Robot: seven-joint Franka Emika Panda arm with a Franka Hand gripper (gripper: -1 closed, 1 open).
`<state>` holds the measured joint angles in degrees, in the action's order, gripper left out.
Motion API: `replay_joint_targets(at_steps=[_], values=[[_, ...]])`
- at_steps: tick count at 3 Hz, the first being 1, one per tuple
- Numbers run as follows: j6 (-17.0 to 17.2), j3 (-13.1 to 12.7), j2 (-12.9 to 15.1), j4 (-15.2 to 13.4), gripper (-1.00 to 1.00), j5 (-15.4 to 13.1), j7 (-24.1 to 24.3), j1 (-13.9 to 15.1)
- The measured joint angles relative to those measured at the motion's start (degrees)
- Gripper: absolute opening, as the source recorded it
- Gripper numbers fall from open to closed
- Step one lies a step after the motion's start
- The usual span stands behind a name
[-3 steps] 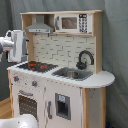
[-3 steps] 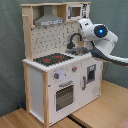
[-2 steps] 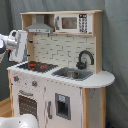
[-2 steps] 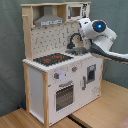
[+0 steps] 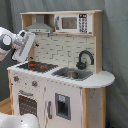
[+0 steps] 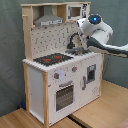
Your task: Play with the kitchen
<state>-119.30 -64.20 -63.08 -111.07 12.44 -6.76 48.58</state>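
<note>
the kitchen [image 5: 60,75] stands upright on a wooden floor [image 6: 107,107] before a grey curtain [image 5: 115,45], filling both exterior views. the arm's white wrist hangs in front of the kitchen; the claw [image 5: 33,48] is mostly hidden there, so whether it is wide or narrow i cannot tell. the sink [image 5: 74,74] sits beside the faucet [image 5: 85,58].

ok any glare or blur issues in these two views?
First exterior view: soft overall, even light, pale blurred shape in the bottom left corner. Second exterior view: blue light glowing on the arm, mild shine on its white shell; kitchen evenly lit.
</note>
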Motion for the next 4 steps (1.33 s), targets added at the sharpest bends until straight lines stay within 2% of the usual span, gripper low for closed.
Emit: replay_joint_targets(at_steps=[1, 2, 3, 4], values=[[1.52, -1.5, 4.81, 1.29, 1.0, 2.17, -0.01, 1.41], [1.51, -2.58, 10.26, 1.6, 1.0, 3.12, -0.04, 2.41], [1.73, -2.66, 16.33, 2.23, 1.0, 3.12, 0.24, 2.79], [3.45, -2.65, 22.0, 2.44, 1.0, 3.14, 1.09, 2.78]])
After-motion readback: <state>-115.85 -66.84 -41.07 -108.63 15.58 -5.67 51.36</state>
